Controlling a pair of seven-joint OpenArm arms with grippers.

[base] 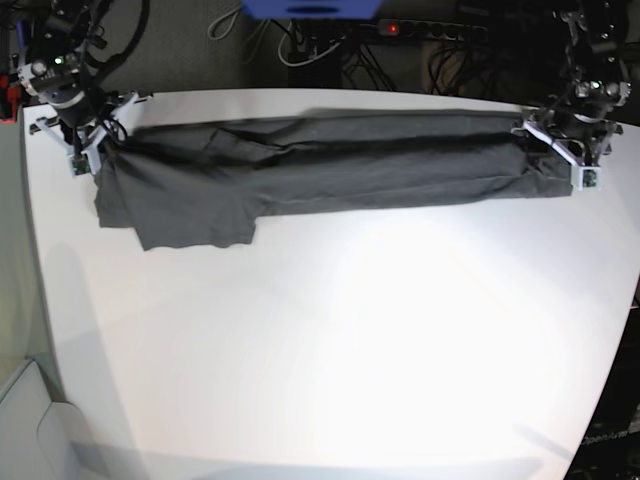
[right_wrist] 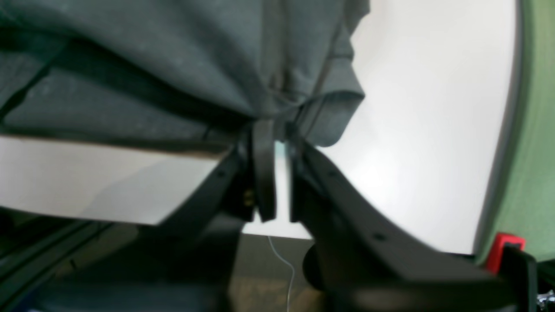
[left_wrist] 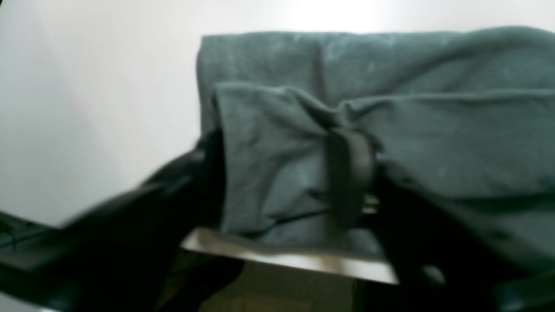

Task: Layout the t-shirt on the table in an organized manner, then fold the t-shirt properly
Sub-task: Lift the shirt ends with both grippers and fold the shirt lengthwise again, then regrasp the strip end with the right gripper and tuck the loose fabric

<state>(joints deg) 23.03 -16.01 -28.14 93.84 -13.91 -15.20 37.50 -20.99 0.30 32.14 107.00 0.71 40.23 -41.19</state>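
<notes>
The base view is looking down from high above the table, taking in the whole white top, with the t-shirt stretched along its far edge. The left wrist view is sitting close behind the left gripper, facing the t-shirt's end at that table's edge. The right wrist view is sitting equally close behind the right gripper, facing the t-shirt's other end. All three are sharing the t-shirt and that edge.
</notes>
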